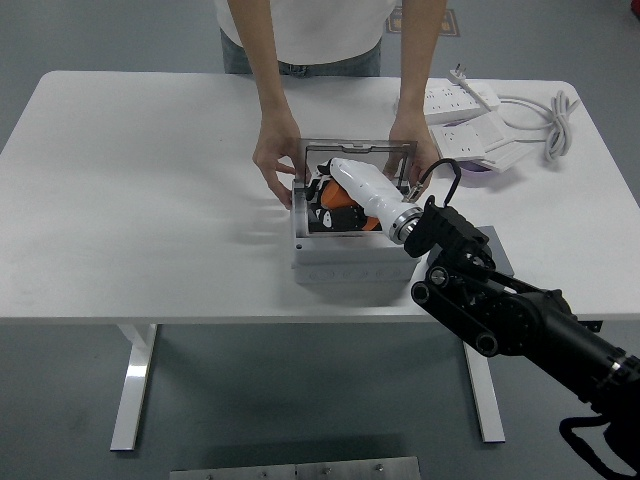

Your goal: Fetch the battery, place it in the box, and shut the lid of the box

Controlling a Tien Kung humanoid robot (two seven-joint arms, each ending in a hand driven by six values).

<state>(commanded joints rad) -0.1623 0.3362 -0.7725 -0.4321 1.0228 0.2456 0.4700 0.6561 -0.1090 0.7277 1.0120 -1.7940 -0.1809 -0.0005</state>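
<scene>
Box point(345, 250) sits open mid-counter point(140, 200), a person's hands point(272, 160) steadying it on both sides. Right hand point(335, 195) is reaching down inside, on the orange battery point(345, 215); can't tell whether it's actually gripping it.

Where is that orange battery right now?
In the head view the battery sits inside the open box at mid-table, under the robot's right hand, between a person's hands.
</scene>
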